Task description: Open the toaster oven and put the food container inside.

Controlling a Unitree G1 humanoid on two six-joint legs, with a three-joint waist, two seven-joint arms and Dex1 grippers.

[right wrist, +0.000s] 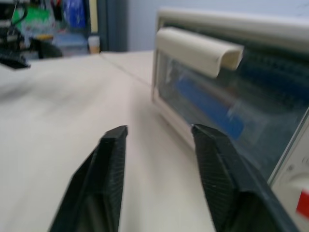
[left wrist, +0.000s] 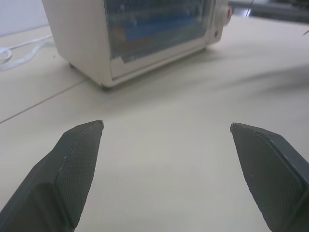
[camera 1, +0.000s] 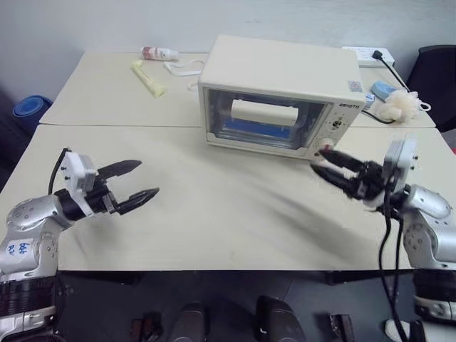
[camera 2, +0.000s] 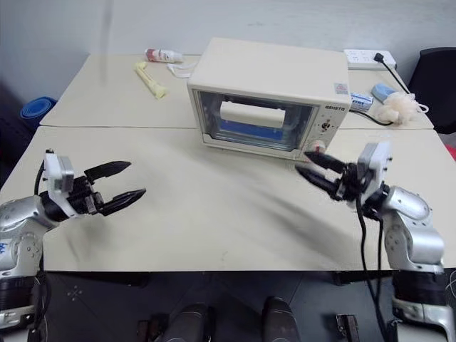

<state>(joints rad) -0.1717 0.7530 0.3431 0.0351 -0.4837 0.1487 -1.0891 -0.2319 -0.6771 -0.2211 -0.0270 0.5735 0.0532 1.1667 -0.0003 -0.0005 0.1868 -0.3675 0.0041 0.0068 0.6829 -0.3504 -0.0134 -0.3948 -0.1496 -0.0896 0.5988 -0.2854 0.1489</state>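
Nearest us, our left gripper (camera 1: 137,183) spreads its black textured fingers wide over the smooth beige table (camera 1: 214,214). Our right gripper (camera 1: 326,163) hovers parted, empty. Beyond, the boxy cream toaster oven (camera 1: 281,96) stands shut, the blue-edged food container (camera 1: 253,127) behind its glass.

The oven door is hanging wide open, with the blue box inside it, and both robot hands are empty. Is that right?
Not quite. The toaster oven has its glass door shut, as the left eye view shows, with the handle up against the front. The rest holds: the blue-edged food container shows behind the glass, and the left gripper and right gripper are both empty.
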